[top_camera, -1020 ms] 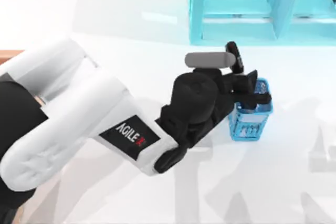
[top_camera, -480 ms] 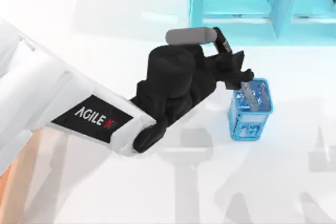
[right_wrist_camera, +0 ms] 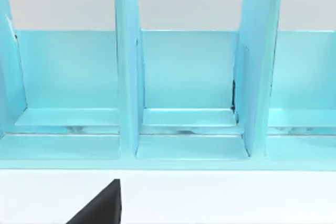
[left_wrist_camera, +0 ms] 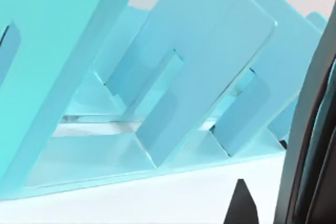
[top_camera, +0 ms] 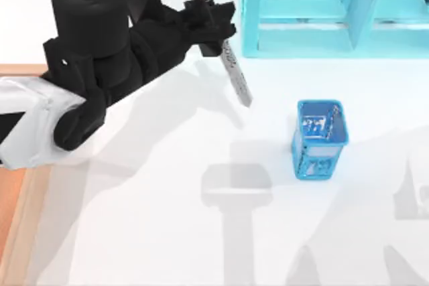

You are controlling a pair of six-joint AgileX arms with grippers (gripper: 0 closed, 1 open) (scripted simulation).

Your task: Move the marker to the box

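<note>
White tabletop runs across most of the top view, with a cyan shelf frame (top_camera: 315, 11) along the far edge and a small blue cup (top_camera: 320, 140) standing alone right of centre. At the left edge I see the tan rim and orange-brown inside of the box (top_camera: 13, 185), mostly hidden under my left arm.

My left gripper (top_camera: 213, 26) sits near the far edge, just left of the shelf frame, its fingers closed on the marker (top_camera: 224, 51) around the upper part of the barrel. The marker hangs tilted in the air, black cap up and away, grey tip pointing down toward the cup but well clear of it. In the left wrist view the shelf frame looms close, with the marker a dark bar at the edge.

My right arm is parked; its wrist view faces the shelf frame, and I cannot tell how its fingers stand.

As I judge it, the carry to the box comes next. The risks: the slim, tilted barrel slipping or pivoting in the grip during a fast swing, the cap clipping the nearby shelf frame, or a release too early, dropping it short of the rim.
</note>
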